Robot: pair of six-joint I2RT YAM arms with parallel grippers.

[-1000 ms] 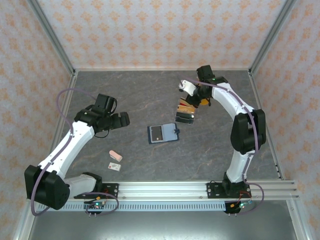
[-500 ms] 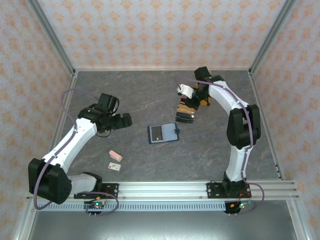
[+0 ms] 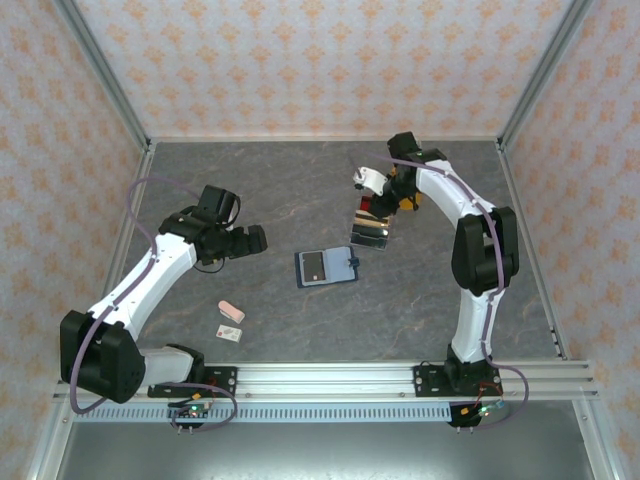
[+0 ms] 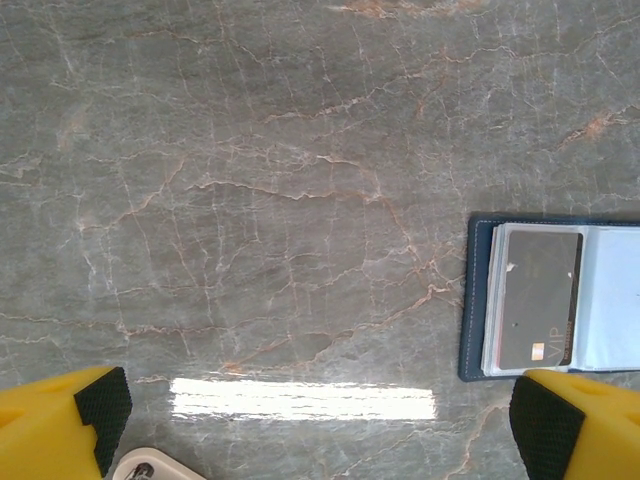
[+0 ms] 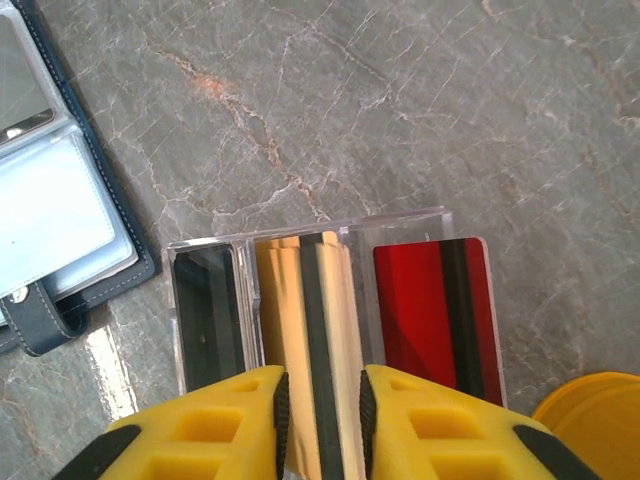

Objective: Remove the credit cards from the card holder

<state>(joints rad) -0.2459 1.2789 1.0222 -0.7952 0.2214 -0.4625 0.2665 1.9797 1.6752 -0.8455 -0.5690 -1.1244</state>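
The navy card holder (image 3: 328, 267) lies open mid-table, a grey card (image 4: 540, 295) in its left pocket. Its clear pockets and strap also show in the right wrist view (image 5: 60, 200). My right gripper (image 3: 383, 205) hangs over a clear tray (image 3: 372, 225). Its jaws (image 5: 325, 410) stand a narrow gap apart, and a blurred tan-orange card (image 5: 320, 300) lies face-down under them in the middle slot. A red card (image 5: 430, 310) fills the right slot and a dark card (image 5: 205, 310) the left. My left gripper (image 3: 255, 240) is open wide (image 4: 320, 420) over bare table, left of the holder.
A pink block (image 3: 231, 311) and a small white card (image 3: 230, 333) lie near the front left. Patterned walls close in the grey marbled table (image 3: 250, 180) on three sides, and a rail runs along the near edge.
My right gripper has shifted slightly down over the tray. The left gripper has crept a little right, toward the holder.
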